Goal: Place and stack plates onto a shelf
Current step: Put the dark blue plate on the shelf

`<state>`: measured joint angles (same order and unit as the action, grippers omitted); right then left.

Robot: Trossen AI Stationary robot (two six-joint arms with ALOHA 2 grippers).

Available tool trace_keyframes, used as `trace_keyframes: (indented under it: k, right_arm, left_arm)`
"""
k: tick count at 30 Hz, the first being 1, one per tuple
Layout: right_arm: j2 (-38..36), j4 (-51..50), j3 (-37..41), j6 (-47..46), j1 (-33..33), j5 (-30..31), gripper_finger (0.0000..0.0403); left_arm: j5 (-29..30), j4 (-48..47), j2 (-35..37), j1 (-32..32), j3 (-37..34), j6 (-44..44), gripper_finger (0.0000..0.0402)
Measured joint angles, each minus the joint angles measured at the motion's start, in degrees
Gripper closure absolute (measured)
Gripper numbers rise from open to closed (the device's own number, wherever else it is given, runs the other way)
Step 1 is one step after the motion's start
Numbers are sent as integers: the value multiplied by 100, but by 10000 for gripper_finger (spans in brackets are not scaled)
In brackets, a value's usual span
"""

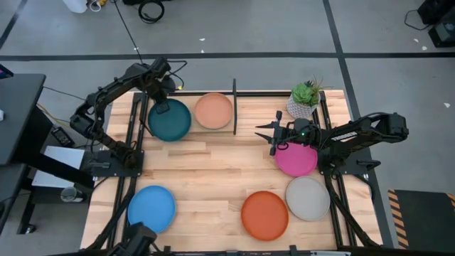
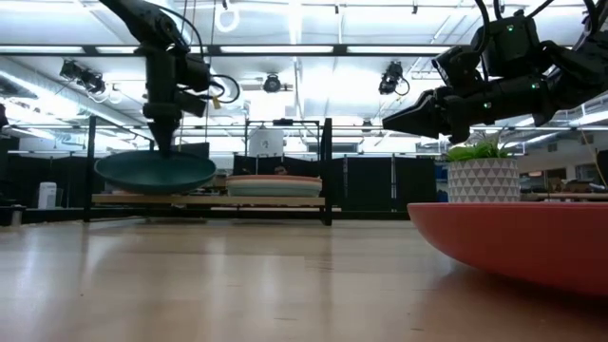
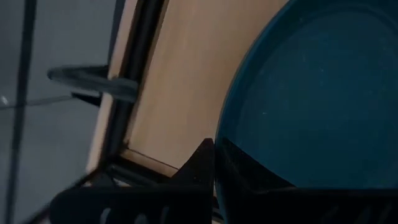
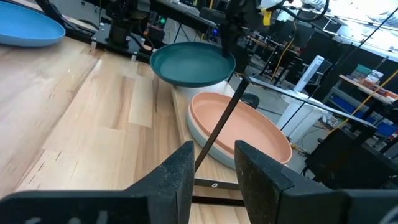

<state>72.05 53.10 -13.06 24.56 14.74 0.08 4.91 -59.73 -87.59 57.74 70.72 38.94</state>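
The dark teal plate (image 1: pixel 170 121) hangs in my left gripper (image 1: pixel 161 107) over the left end of the black shelf (image 1: pixel 234 107), clear of the wood in the low view (image 2: pixel 157 171). Right of it, a peach plate (image 1: pixel 213 110) lies on a pale plate (image 4: pixel 202 140) beside the shelf's right-end upright. My right gripper (image 1: pixel 272 139) is open and hovers at the left edge of the magenta plate (image 1: pixel 298 160), fingers pointing toward the table's left and touching nothing. My left gripper pinches the teal plate's rim (image 3: pixel 225 146) on the plate's far-left side between its two fingers (image 3: pixel 199 163), one on the upper face and one beneath. It comes from above, pointing down (image 2: pixel 163 142). The plate is lifted clear and hangs nearly level.
On the near half of the table lie a bright blue plate (image 1: pixel 151 208), an orange plate (image 1: pixel 264 214) and a grey plate (image 1: pixel 308 198). A small potted plant (image 1: pixel 304 99) stands at the far right. The middle of the table (image 1: pixel 213 171) shows bare wood.
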Motion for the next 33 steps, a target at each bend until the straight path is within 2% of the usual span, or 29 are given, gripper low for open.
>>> trace_keyframes:
  k: [3,18,26,33]
  right_arm:
    - [0,1,0,0,0,-2,282]
    - [0,20,0,2,1,-20,282]
    - [0,20,0,2,0,-24,282]
    - [0,20,0,2,1,-26,282]
  left_arm:
    - [0,113,-2,24,4,138,386]
    - [-7,449,-15,55,5,-377,386]
    - [290,500,-17,57,4,-533,386]
    - [302,519,-20,59,4,-717,384]
